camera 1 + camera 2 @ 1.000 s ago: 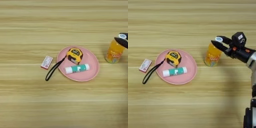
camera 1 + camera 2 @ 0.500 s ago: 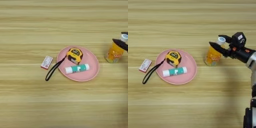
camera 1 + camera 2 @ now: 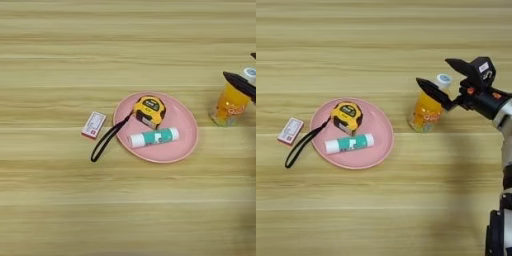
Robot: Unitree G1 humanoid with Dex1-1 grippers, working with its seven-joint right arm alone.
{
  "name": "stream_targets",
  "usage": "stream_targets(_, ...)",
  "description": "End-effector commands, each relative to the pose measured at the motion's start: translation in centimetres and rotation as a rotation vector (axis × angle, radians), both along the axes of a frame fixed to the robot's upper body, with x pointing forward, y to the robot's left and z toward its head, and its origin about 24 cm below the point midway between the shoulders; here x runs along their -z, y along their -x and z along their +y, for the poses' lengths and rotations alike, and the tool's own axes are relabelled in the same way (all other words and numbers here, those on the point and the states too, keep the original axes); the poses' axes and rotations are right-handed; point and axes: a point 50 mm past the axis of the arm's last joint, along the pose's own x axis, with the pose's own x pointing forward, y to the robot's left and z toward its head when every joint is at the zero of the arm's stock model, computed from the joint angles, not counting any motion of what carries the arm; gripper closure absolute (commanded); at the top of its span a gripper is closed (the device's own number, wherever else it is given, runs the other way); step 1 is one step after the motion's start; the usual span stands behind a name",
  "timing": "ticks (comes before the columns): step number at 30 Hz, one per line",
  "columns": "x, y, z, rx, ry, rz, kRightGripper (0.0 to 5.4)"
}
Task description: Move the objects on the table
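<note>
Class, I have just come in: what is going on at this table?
The robot's right gripper is open, its two black fingers either side of the orange drink bottle, which stands on the table. Left of it, a tape measure and a white-and-green tube lie on a pink plate; a small card lies beside it.

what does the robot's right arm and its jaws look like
The right gripper has two long black fingers that taper to points, set on a blocky black body. That body carries a small white sticker on top and a small orange-red mark on its side. Behind it the forearm is silver-grey and rounded, running down the picture's right edge to darker joint parts near the bottom corner.
</note>
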Motion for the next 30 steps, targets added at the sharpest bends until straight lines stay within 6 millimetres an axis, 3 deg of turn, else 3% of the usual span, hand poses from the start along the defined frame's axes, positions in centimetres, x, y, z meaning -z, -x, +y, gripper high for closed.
stream_targets(1,-5.4,-0.9,-0.3,0.033,0.039,-0.207,0.05)
stream_targets(9,-8.3,-0.6,1.3,-0.045,0.058,-0.317,0.05)
stream_targets(17,-10.6,0.8,4.9,-0.216,0.096,-0.383,0.05)
stream_targets(25,-11.0,2.4,9.2,-0.431,0.175,-0.348,0.05)
stream_targets(30,-9.5,2.6,11.4,-0.568,0.229,-0.237,0.05)
